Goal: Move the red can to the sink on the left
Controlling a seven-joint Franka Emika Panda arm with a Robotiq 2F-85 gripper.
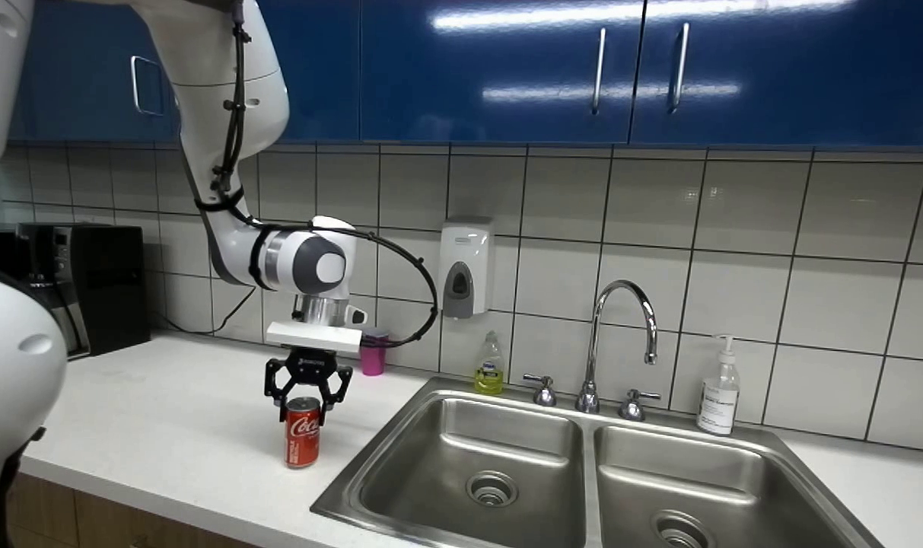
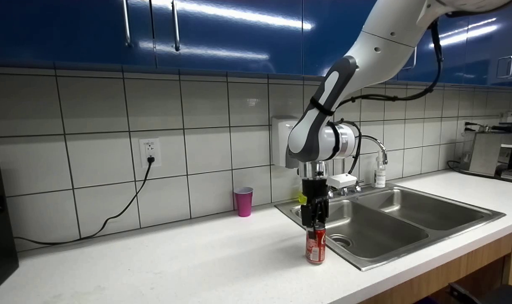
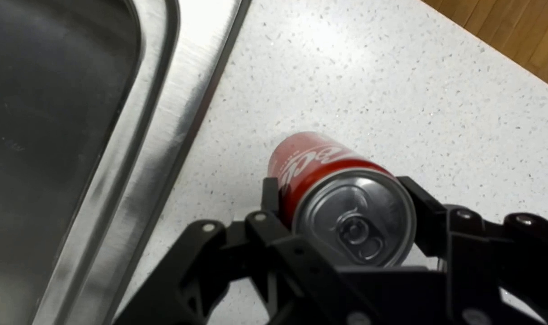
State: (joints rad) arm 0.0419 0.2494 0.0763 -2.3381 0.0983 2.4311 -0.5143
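White counter (image 1: pixel 179 411), steel double sink (image 1: pixel 592 479), my Robotiq gripper (image 1: pixel 303 418), one Coca-Cola can (image 1: pixel 303 444)
I'm spread about can-wide, fingers (image 3: pixel 427 221) flanking the can's top, can't tell if I'm squeezing; it's upright on the counter beside the sink.

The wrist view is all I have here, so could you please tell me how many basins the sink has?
Observer: The sink has two, side by side.
Operator: Thank you; what rises at its back, please?
Observer: A chrome gooseneck faucet, between two lever handles.
Operator: And does anything stand further back on the counter than the Coca-Cola can?
Observer: Yes, a magenta cup stands upright near the tiled wall.
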